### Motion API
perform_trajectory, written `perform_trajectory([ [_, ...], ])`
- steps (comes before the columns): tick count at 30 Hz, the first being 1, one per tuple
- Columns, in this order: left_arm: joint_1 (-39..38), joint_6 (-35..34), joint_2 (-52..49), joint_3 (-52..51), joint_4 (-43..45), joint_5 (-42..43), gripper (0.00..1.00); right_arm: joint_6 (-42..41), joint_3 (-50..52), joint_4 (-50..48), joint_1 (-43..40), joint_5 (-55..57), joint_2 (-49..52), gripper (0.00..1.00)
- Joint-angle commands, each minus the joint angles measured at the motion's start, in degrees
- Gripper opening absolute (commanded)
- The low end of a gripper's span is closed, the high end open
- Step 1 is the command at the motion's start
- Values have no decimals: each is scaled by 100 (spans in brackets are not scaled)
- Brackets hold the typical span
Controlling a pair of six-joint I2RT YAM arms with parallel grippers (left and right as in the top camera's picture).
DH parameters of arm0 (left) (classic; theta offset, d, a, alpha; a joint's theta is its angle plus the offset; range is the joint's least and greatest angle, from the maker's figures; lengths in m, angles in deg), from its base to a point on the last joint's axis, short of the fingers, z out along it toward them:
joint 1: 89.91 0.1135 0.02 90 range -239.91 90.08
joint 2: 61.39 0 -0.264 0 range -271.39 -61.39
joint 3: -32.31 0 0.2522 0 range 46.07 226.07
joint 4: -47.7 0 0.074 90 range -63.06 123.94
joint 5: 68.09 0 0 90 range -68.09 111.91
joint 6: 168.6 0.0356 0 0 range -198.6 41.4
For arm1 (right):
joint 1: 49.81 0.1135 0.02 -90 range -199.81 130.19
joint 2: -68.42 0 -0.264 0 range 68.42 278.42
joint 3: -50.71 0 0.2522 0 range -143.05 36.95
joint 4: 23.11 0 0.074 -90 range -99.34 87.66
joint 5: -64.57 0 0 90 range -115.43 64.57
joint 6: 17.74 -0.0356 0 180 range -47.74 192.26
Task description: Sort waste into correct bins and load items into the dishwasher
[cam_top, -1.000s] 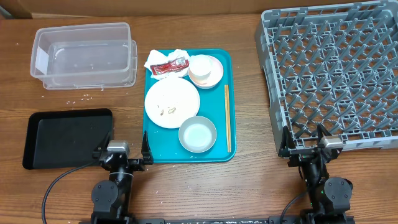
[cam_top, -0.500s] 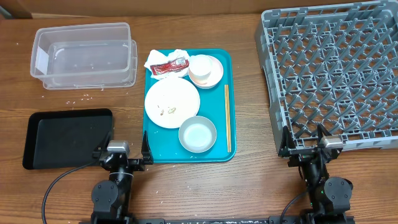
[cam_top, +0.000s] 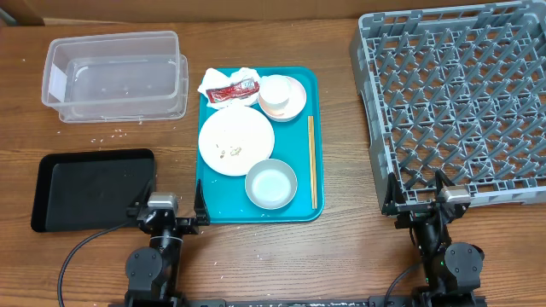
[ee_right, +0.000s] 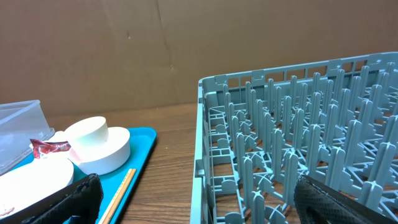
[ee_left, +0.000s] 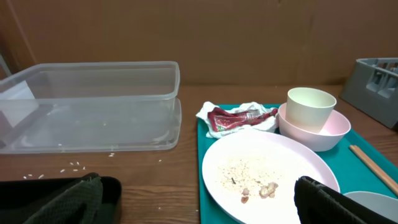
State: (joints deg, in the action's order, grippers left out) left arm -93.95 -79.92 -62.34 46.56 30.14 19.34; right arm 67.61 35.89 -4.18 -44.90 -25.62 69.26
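Left end effector (cam_top: 168, 207) wide open, empty, at near table (cam_top: 341, 247) edge. Right end effector (cam_top: 417, 203) likewise, beside large grey plastic peg rack (cam_top: 452, 94). Round pale pink plate (cam_top: 236, 136) with rice scraps (cam_top: 232, 153) lies on teal rectangular tray (cam_top: 303, 85).

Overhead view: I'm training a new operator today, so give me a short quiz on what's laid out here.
1. True or false: the small white cup sits in the pink saucer.
2. Where do the chopsticks lie? A) in the dish rack; B) on the teal tray, right of the plate; C) in the black tray.
3. What lies on top of the crumpled napkin?
Key: 1 true; 2 B; 3 the red-and-white sachet wrapper.
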Motion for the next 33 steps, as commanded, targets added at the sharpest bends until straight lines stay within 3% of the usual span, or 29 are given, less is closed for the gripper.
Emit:
perform_trajectory([
  [1,26,98,74,-17,341,98,100,17,59,-33,-11,11,-68,100],
  [11,26,7,74,-17,3342,522,100,17,59,-33,-11,11,-68,100],
  [16,28,208,74,-7,4168,501,100,17,59,-33,-11,11,-68,100],
  [24,28,461,-240,767,3963,160,100,17,59,-33,-11,11,-68,100],
  [30,28,1403,-1408,2059,3440,1379,100,15,59,-33,-11,11,-68,100],
  [33,26,1248,-2111,2900,2514,1655,100,17,59,-33,-11,11,-68,100],
])
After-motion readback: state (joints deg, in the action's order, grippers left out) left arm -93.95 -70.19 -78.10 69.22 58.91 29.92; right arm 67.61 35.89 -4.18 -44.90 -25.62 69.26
